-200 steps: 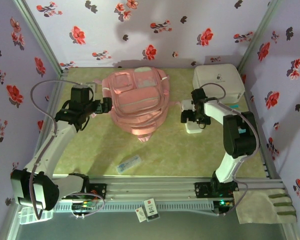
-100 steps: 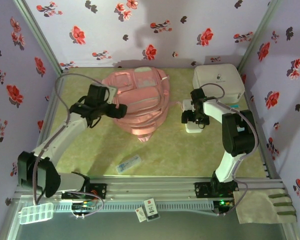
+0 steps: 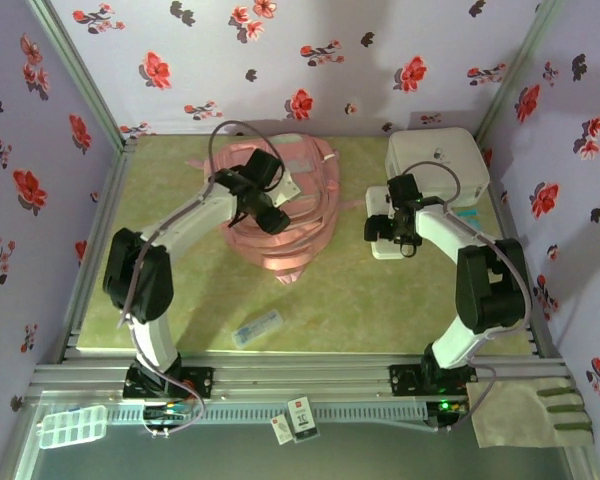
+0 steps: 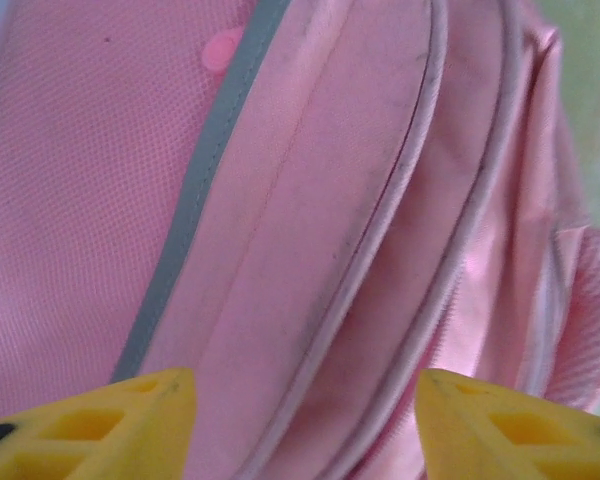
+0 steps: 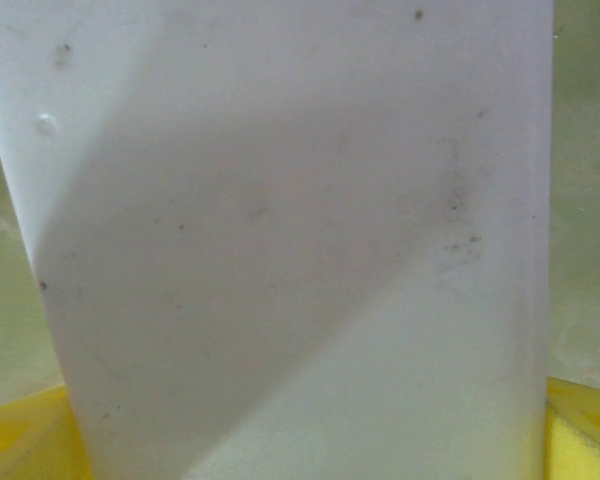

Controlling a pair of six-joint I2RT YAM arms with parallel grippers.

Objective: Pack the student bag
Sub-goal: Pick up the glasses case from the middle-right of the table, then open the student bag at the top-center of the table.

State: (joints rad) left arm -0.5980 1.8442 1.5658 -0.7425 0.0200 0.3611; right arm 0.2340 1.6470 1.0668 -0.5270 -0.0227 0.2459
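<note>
On the green table [image 3: 380, 300], left hand [image 3: 277, 222] gapes above the student bag [image 3: 305, 245], right hand [image 3: 395, 238] grips a white box [image 5: 300, 240].

So, the student bag [image 3: 302, 240] is laid at the back middle of the table [image 3: 380, 310], and the left gripper [image 3: 278, 220] is held right over its top face. A hard case [image 3: 435, 160] is tucked into the back right corner. Just in front of it, a flat block [image 3: 383, 254] is set on the table, bracketed from above by the right gripper [image 3: 401, 236]. A small packet [image 3: 257, 328] is found near the front edge, well apart from the bag. Past the front rail, a compartment box [image 3: 68, 428] is placed at the left and a cloth [image 3: 530, 408] at the right.
</note>
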